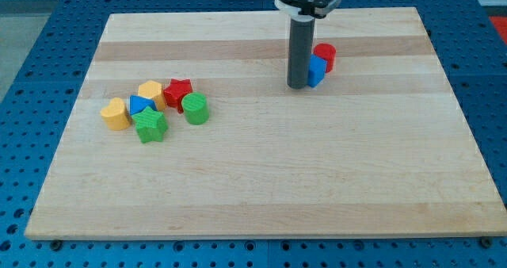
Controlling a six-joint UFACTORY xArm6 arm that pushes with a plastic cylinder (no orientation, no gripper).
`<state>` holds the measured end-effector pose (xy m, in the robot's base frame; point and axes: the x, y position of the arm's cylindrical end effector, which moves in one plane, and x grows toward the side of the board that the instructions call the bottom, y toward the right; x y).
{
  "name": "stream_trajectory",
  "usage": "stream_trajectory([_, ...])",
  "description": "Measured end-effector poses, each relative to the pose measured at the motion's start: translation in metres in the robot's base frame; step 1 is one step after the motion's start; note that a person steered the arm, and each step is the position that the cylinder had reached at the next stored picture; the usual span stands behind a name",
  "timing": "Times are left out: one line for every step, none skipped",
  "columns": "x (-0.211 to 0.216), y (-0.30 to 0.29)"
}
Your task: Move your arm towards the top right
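Note:
My dark rod comes down from the view's top, and my tip (299, 85) rests on the wooden board (261, 181) right of centre in the upper part. A blue block (317, 70) sits touching the rod's right side. A red cylinder (325, 55) stands just behind it, up and to the right. On the view's left lies a cluster: a yellow heart-like block (116, 114), a yellow block (150, 93), a small blue block (140, 105), a green star (150, 125), a red star (178, 92) and a green cylinder (196, 109).
The board lies on a blue perforated table (47, 46) that shows on all sides. The board's top right corner (416, 11) is up and to the right of my tip.

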<state>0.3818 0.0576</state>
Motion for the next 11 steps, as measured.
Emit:
stream_trajectory([0.000,0.004])
stream_trajectory([0.000,0.002])
stream_trajectory([0.005,-0.013])
stream_trajectory([0.024,-0.036])
stream_trajectory([0.046,-0.051])
stream_trajectory([0.047,-0.028])
stream_trajectory([0.045,0.019])
stream_trajectory([0.027,0.046])
stream_trajectory([0.012,0.071])
stream_trajectory([0.004,0.092])
stream_trajectory([0.014,0.079])
